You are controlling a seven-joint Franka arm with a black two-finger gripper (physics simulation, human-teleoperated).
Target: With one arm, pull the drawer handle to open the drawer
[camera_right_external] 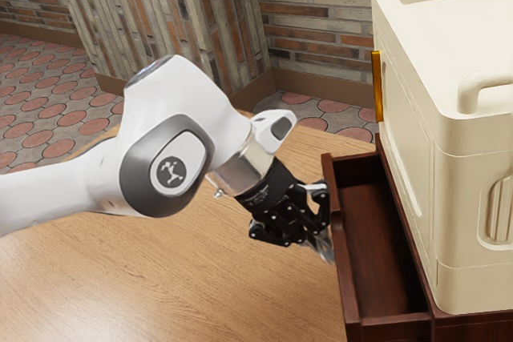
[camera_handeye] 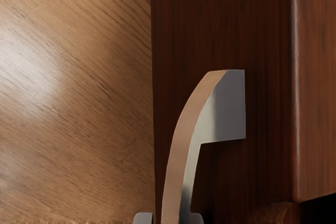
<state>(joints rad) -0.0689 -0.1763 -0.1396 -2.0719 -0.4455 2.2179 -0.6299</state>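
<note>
Two fingers (camera_handeye: 196, 218) of the gripper (camera_handeye: 169, 217) stood apart on opposite sides of the handle (camera_handeye: 181, 150). A narrow gap showed between the outer finger and the bar, while the inner one, on the drawer-front side, lay against it or very close, so the grip did not look closed. The drawer (camera_right_external: 343, 278) stood visibly open, its front well out from the wooden cabinet (camera_right_external: 473, 327) under the cream case (camera_right_external: 473, 54), towards the exterior view's left.

The step in hand was, by all appearances, the pull itself. If more opening was wanted, the next move called for a level draw towards the exterior view's left, straight out from the cabinet, with the inner finger bearing on the bar or both closed on it first. How much travel remained could not be told.

The handle sat on the drawer's outer face, on the exterior view's left side of the front panel. Its long axis ran along that panel, from near to far in the scene, roughly square to the pull. The bar bowed outward, its curve facing the exterior view's left, away from the cabinet.
</note>
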